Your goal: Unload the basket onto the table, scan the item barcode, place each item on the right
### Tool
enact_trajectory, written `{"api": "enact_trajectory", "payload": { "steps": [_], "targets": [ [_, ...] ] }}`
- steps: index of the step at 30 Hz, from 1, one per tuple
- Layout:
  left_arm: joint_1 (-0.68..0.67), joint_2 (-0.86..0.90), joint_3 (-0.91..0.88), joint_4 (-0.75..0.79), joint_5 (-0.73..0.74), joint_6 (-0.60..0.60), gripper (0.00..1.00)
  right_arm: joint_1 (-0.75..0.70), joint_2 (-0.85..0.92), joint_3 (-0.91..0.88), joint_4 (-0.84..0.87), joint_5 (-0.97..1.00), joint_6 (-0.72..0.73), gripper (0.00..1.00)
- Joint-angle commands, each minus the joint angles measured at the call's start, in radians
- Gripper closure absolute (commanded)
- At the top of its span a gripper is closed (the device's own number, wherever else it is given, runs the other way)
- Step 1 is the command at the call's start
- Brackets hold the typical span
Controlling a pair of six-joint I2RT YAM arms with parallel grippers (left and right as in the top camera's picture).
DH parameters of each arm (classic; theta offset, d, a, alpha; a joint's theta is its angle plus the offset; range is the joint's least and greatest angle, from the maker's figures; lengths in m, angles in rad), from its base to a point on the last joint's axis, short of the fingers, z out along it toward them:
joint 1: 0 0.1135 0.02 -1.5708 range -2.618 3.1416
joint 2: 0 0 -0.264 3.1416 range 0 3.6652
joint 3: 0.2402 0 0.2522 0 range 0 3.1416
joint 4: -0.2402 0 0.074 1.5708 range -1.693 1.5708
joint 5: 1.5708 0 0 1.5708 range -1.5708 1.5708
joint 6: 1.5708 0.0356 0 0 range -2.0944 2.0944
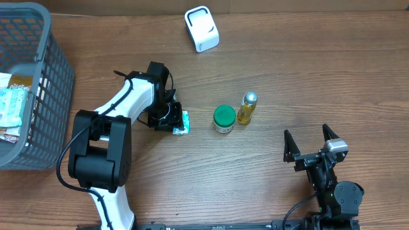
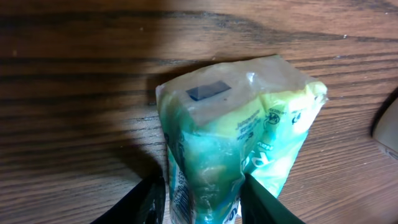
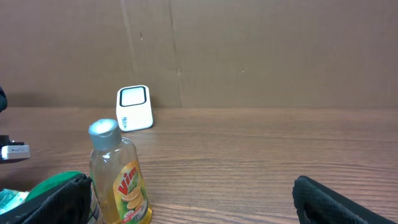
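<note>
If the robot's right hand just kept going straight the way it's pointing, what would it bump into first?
Probably nothing nearby. The open right hand points across bare table toward the brown wall; the Vim bottle stands left of that line, though depth is hard to judge.

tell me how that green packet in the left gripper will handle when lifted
The packet looks like soft crinkled film, so it will probably sag and flop. Its glossy wrap may slip in the left gripper.
</note>
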Motion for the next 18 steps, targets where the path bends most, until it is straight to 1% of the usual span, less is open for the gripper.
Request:
{"api": "enact_trajectory", "payload": {
  "steps": [1, 8, 10, 11, 13, 14, 18],
  "targets": [
    [-0.001, 0.02, -0.043, 0.006, -0.034, -0.026, 0.62, -0.003, -0.007, -0.011, 0.005, -0.005, 0.003, 0.0],
    [-0.001, 0.02, -0.043, 0.007, -0.034, -0.026, 0.62, -0.003, -0.007, -0.011, 0.005, -0.005, 0.003, 0.0],
    [-0.001, 0.02, -0.043, 0.007, -0.034, -0.026, 0.63, -0.003, -0.007, -0.011, 0.005, -0.005, 0.003, 0.0],
    [-0.001, 0.02, -0.043, 0.007, -0.034, -0.026, 0.68, -0.003, -0.007, -0.011, 0.005, -0.005, 0.003, 0.0],
    [-0.001, 0.02, -0.043, 0.007, -0.034, -0.026, 0.9, -0.003, -0.007, -0.011, 0.005, -0.005, 0.003, 0.0],
    [-0.001, 0.02, -0.043, 0.007, -0.034, -0.026, 0.96, -0.003, -0.007, -0.011, 0.005, -0.005, 0.003, 0.0],
    [0.011, 0.019, -0.017, -0.022, -0.034, -0.025, 0.96, -0.003, -0.007, -0.011, 0.005, -0.005, 0.003, 0.0]
  ]
}}
